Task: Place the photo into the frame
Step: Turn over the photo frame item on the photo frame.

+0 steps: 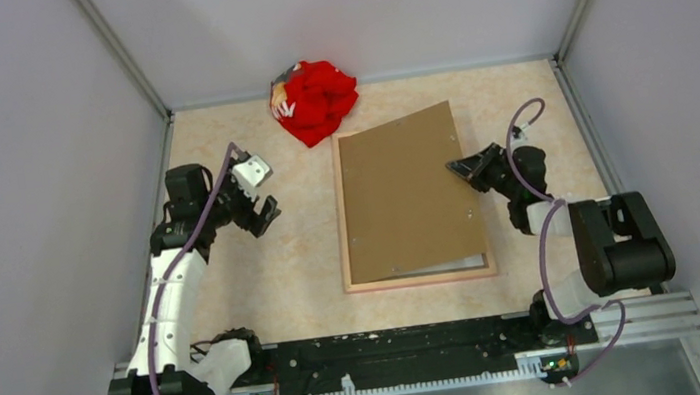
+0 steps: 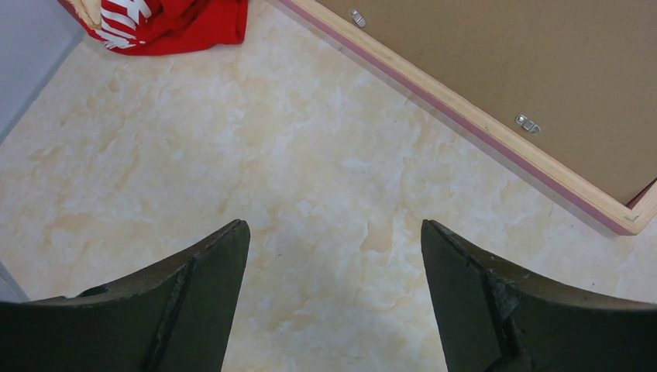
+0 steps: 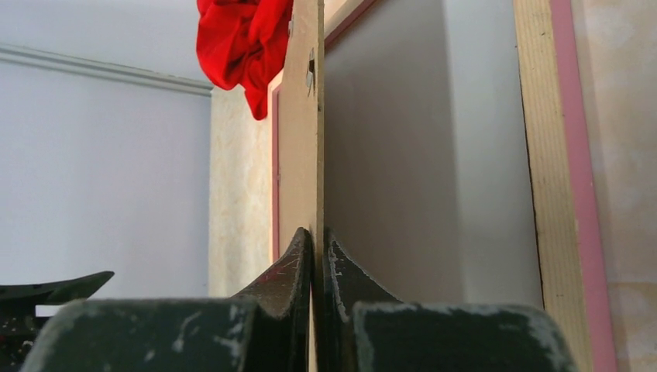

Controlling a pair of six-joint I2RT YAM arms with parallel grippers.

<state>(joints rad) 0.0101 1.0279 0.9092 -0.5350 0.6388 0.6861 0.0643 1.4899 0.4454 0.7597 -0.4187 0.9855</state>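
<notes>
The frame [image 1: 416,279] lies back-up in the middle of the table, with a light wood rail and a pink outer edge. It also shows in the left wrist view [image 2: 465,116] and the right wrist view [image 3: 542,155]. The brown hardboard panel [image 1: 406,191] lies skewed over it, its right side raised. My right gripper [image 1: 456,168] is shut on the panel's right edge [image 3: 302,116]. A white sheet [image 3: 480,155] lies in the frame under the panel, and a strip of it shows near the bottom rail [image 1: 455,263]. No printed side of the photo shows. My left gripper [image 1: 265,193] is open and empty over bare table [image 2: 335,229], left of the frame.
A red cloth bundle [image 1: 314,99] lies at the back, just past the frame's far left corner. It also shows in the left wrist view [image 2: 178,19] and the right wrist view [image 3: 240,39]. Grey walls enclose the table on three sides. Small metal clips [image 2: 527,122] sit on the backing near the frame rail.
</notes>
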